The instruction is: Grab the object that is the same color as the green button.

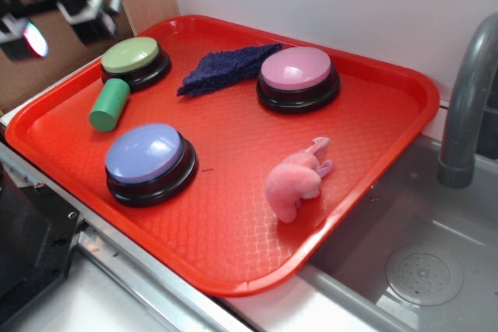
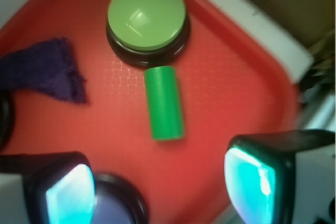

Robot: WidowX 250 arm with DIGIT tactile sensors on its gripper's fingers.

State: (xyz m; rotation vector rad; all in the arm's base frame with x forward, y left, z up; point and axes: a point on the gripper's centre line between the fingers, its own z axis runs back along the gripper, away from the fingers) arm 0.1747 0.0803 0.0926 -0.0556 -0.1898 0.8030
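Note:
The object, a small solid green cylinder [image 1: 110, 104] [image 2: 165, 103], lies on its side on the red tray [image 1: 233, 246], touching or nearly touching the green button [image 1: 134, 59] [image 2: 147, 19] with the pale olive dome and black base. My gripper [image 1: 58, 17] [image 2: 160, 190] hovers high above the tray's far left corner, blurred in the exterior view. In the wrist view its two fingers [image 2: 249, 184] stand wide apart with nothing between them, and the cylinder lies beyond their tips.
On the tray also stand a blue-lilac button [image 1: 149, 162] [image 2: 118, 208] and a pink button [image 1: 298, 75], with a dark purple cloth [image 1: 226, 68] [image 2: 44, 74] and a pink plush toy [image 1: 296, 179]. A grey sink [image 1: 420, 270] and faucet [image 1: 467, 106] are at right.

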